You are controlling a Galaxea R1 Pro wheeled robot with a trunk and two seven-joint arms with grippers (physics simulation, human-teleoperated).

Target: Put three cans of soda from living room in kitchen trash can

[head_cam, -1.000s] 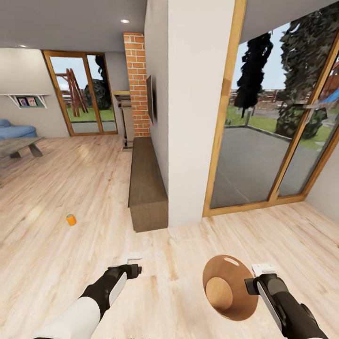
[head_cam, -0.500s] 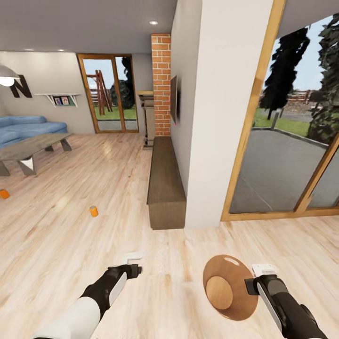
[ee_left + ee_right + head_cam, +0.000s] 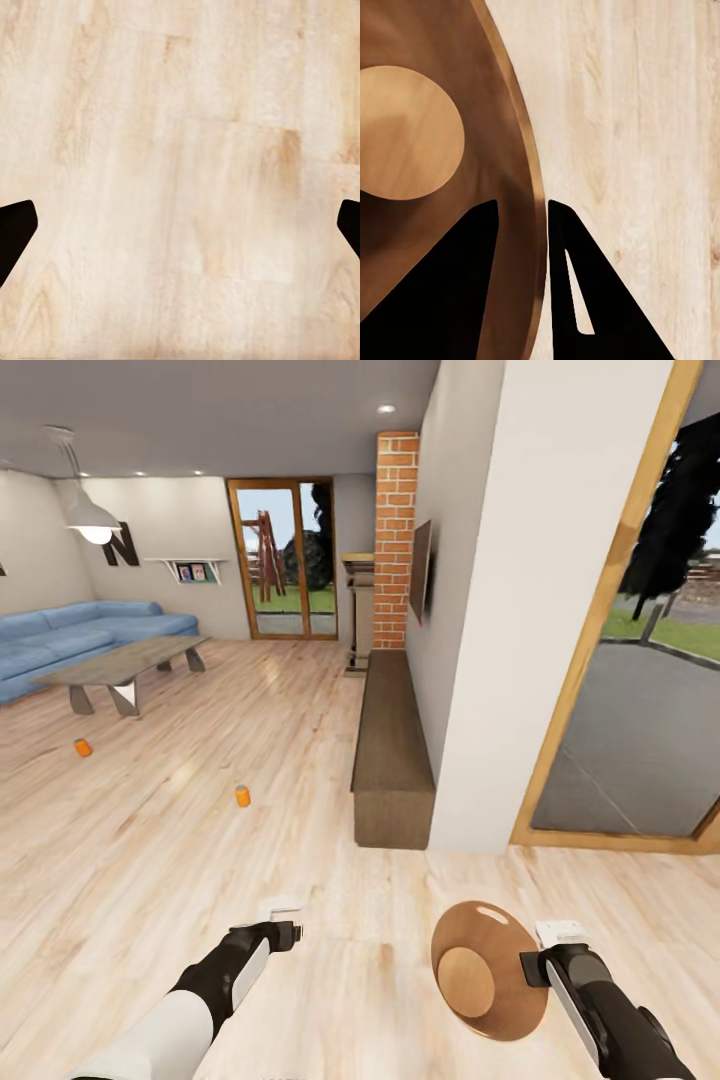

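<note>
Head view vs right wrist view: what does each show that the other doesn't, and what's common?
Head view alone: two orange soda cans on the floor, one nearer and one farther by the low table, plus the blue sofa, the brick column, and the left gripper, held over bare floor.

Right wrist view alone: a close look at the right gripper's fingers straddling the trash can's rim, one inside, one outside.

Shared: the trash can gripped by the right gripper, its wood-toned inside and round bottom visible with nothing in it, and the light wood floor.
</note>
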